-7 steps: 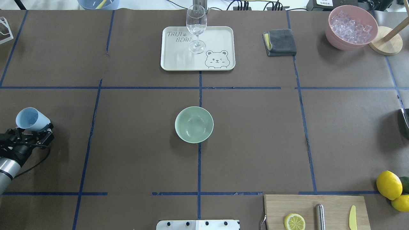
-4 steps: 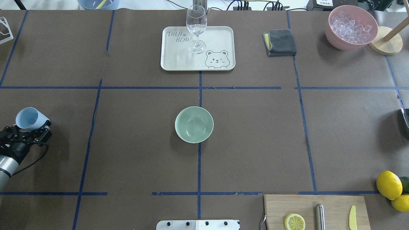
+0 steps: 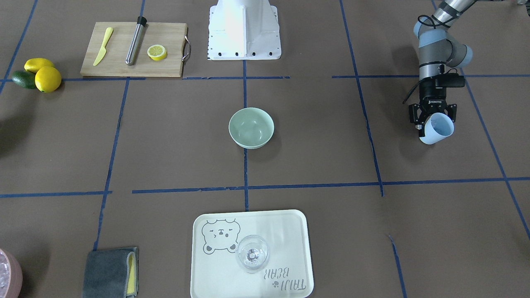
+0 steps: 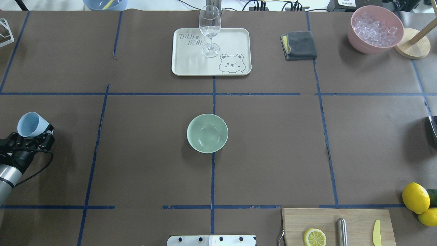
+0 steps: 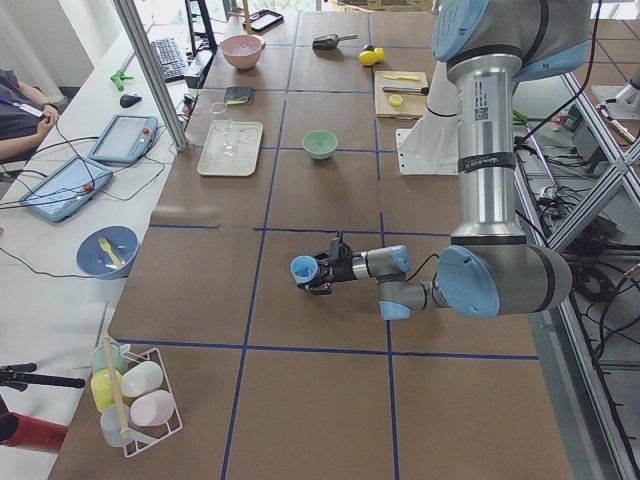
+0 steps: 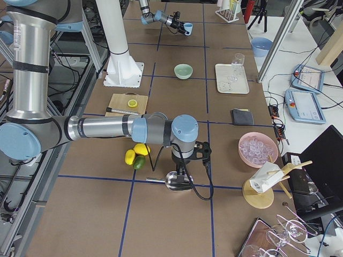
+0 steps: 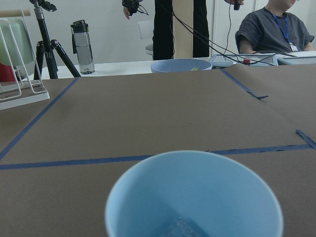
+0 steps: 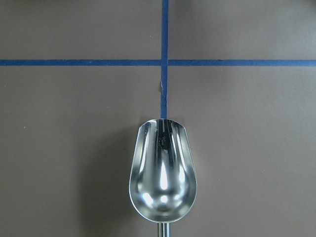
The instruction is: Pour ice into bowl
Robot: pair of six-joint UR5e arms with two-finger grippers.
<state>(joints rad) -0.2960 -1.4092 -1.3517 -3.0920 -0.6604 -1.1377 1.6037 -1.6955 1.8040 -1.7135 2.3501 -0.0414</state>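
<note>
The left tool point(image 4: 35, 136), closing on the tilted cup point(image 4: 30, 123) that holds the ice point(image 7: 178, 228), has drifted slightly farther from the bowl point(image 4: 207, 133) at the surface's centre, so transport and pouring remain outstanding; the right tool is open and empty above the metal scoop.

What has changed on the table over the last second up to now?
The left gripper, closing on the light blue cup, shifted slightly toward the table's left edge, away from the bowl. Nothing was picked up or released. The bowl, wine glass, tray and pink container stayed put.
</note>
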